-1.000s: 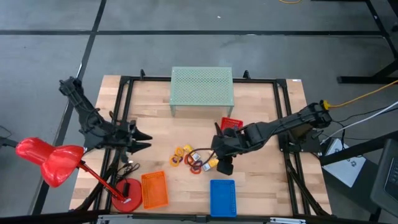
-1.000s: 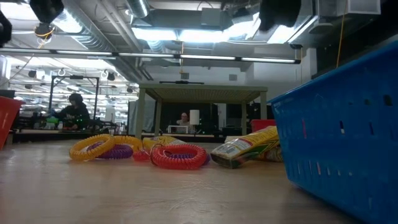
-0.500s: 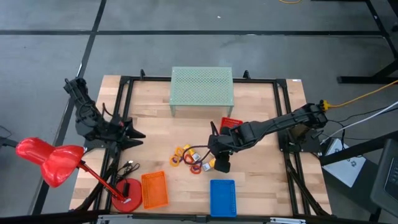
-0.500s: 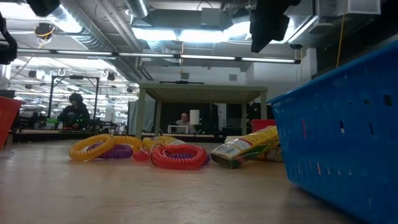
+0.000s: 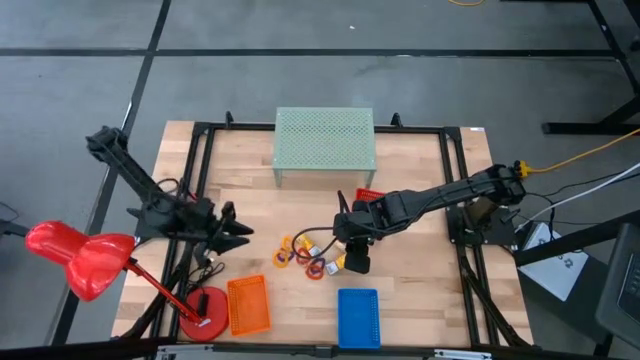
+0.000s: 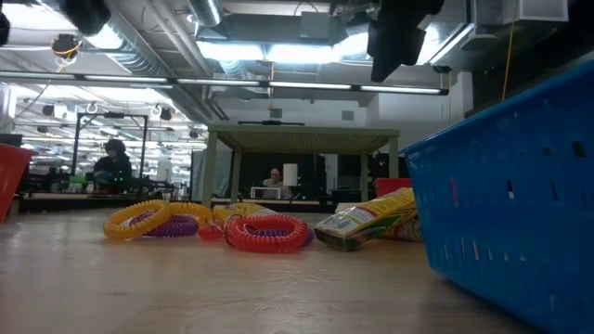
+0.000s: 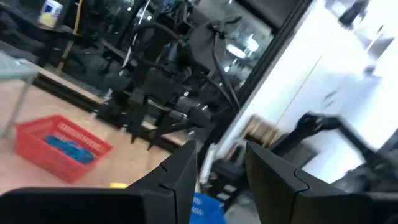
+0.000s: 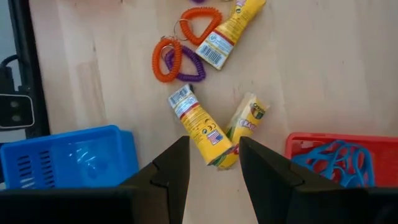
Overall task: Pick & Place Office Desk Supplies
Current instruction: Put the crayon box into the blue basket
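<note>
I am a two-armed robot at a wooden table, seen from overhead; my right gripper hangs over the middle of the table, its two dark fingers spread with a gap between them and nothing in it; directly beneath that gap lie two yellow crayon packs, crossed so their near ends touch; farther along the wood sit a third yellow pack and a cluster of coil rings — orange, purple and red, overlapping one another; a red basket holding blue loop clips sits to one side of the fingers, a blue basket to the other, and an orange basket stands near the table's front edge; my left gripper is moving at the table's left side, raised and aimed across the table, fingers apart and empty; a big red desk lamp leans out past the left front corner. As I judge it, I am lining up to pinch one of the crossed packs; the risk is that, because they touch, closing on one could drag or flip the other, or catch both at once; a descent slightly off centre might land a finger on top of a pack and push it away — and the blue basket's wall is near enough to snag on a careless swing.
</note>
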### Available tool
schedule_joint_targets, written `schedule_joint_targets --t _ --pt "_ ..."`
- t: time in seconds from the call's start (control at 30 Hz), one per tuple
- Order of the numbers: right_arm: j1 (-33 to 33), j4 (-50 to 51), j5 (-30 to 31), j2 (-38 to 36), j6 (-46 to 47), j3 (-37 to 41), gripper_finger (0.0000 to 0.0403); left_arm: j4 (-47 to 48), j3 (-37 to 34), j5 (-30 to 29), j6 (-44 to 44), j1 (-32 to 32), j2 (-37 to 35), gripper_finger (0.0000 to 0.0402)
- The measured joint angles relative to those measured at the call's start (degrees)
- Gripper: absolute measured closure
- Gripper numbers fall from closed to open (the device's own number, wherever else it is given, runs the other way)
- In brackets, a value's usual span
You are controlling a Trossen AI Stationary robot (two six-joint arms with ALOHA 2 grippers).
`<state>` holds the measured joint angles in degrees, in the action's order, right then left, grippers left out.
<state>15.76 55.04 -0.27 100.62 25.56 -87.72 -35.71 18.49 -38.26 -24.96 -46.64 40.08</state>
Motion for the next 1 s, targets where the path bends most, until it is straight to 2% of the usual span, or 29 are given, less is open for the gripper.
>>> schedule_joint_targets --t 0.13,0.2,0.3,0.5,0.6,0.67,0.77,0.93,1.0 --pt "-0.6 0.0 -0.7 0.0 -0.5 0.0 0.0261 31.1 12.3 6.7 -4.7 6.7 2.2 0.0269" --pt "-0.9 0.0 -0.7 0.0 -0.5 0.0 0.0261 40.9 15.8 11.5 -5.4 11.1 3.9 0.0269" --pt "-1.1 -0.1 0.3 0.0 -0.2 0.0 0.0261 43.2 15.8 21.3 -2.3 18.8 4.4 0.0269" --pt "-1.1 -0.2 5.8 0.0 2.3 0.0 0.0261 36.2 12.4 44.6 1.6 36.5 4.3 0.027" --pt "-0.9 0.7 6.2 0.0 4.1 0.0 0.0261 33.6 11.4 52.4 0.9 42.5 1.3 0.027" --pt "-0.5 0.9 7.6 0.0 5.5 0.0 0.0261 35.0 11.0 54.2 0.9 44.3 -2.2 0.027" --pt "-0.2 1.0 8.2 0.0 6.8 0.0 0.0261 36.9 11.1 53.4 2.1 45.7 -9.3 0.027" --pt "-0.2 0.6 8.2 0.0 6.2 0.0 0.0261 50.7 11.1 44.3 1.9 46.8 -23.2 0.027" --pt "-0.2 -0.5 6.9 0.1 3.1 0.0 0.0261 52.9 11.2 40.2 1.5 46.4 -27.7 0.027"
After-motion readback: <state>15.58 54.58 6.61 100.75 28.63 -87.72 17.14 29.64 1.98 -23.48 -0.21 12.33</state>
